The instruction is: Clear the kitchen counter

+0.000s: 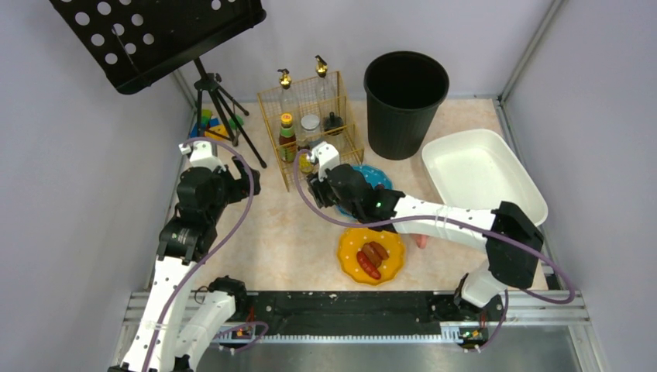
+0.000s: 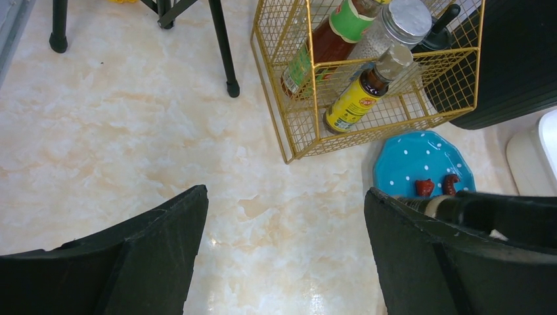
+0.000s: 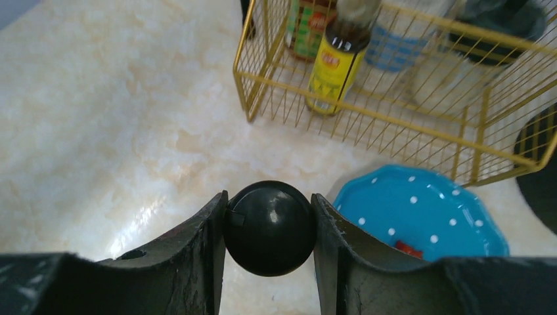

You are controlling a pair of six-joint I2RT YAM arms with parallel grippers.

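The right claw (image 3: 268, 205) is closed on a shiny black round thing (image 3: 269, 236), which is pressed between both fingers. It is held over the counter (image 1: 271, 232), just in front of the gold wire basket (image 1: 314, 128) of bottles and beside the blue plate (image 3: 420, 216). The left claw (image 2: 286, 216) is held wide open above the counter, left of the basket. The counter is spread under everything, from the arms to the far wall.
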